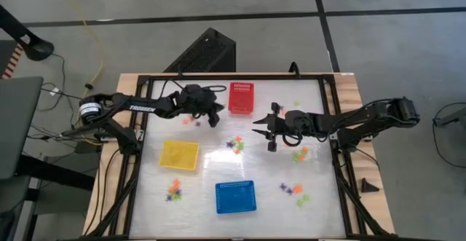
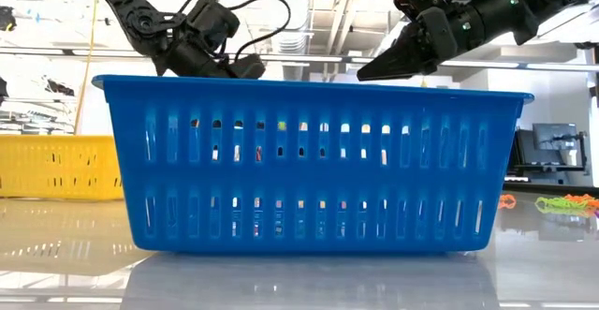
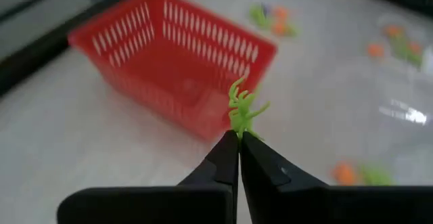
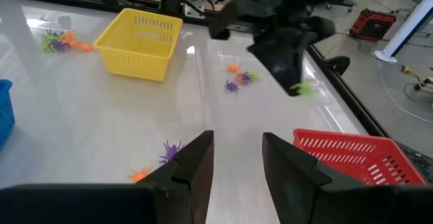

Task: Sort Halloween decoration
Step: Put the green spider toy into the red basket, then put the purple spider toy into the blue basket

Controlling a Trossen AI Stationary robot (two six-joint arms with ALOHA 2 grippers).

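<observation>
red basket [image 3: 169, 55]: empty | left gripper [image 3: 238, 137]: green spider [image 3: 242, 110]

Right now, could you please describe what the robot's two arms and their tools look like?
Both arms are dark, jointed and carry black cables. The left arm bears white lettering and a white-ringed joint. Each tool, left and right, ends in two tapered black fingers.

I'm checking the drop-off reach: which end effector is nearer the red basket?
Left. The left end effector, pinching a green trinket, is just beside the red basket; the right end effector is farther off.
</observation>
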